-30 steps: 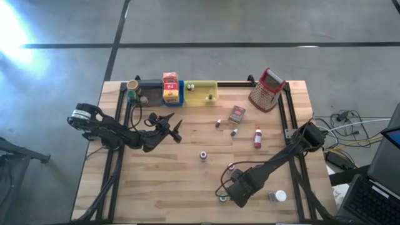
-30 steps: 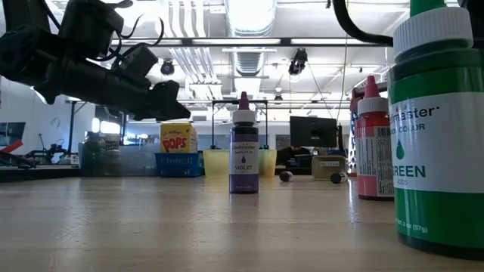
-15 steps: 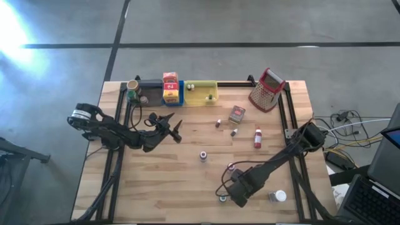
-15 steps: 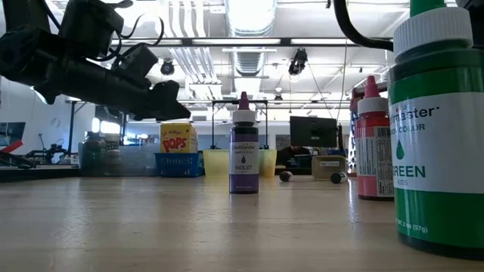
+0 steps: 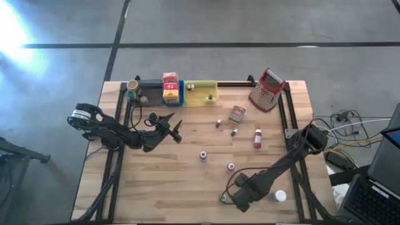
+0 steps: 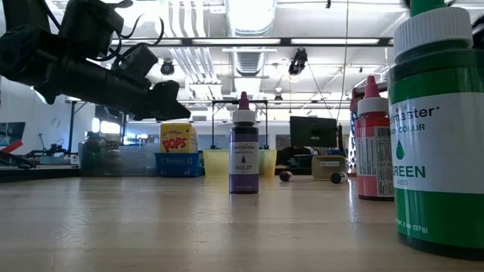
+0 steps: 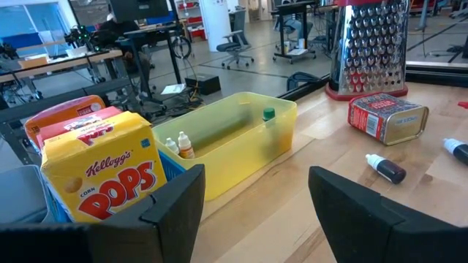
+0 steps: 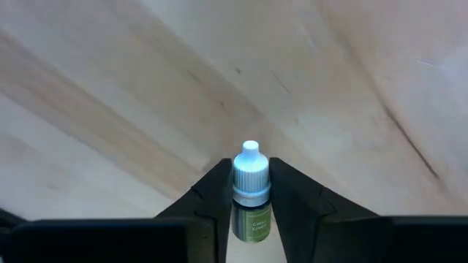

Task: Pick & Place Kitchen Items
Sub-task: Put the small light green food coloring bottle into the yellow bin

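Flanking green bottle (image 8: 251, 191): right tool (image 8: 251, 208), bottle base hidden.

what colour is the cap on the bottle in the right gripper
White, on a green-labelled bottle between the right gripper fingers; right wrist view.

Dark jointed arms, black cables, black claws.

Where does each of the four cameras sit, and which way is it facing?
High view: overhead, straight down on the table; both arms show, left gripper and right gripper.
Low view: at tabletop height, facing the room; an arm hangs above, green bottle close up.
Left wrist view: past its open fingers toward the yellow tray, Pops box and grater.
Right wrist view: down at the wood, fingers closed on that green bottle.
Shared: the grater, Pops box and yellow tray also appear from overhead.
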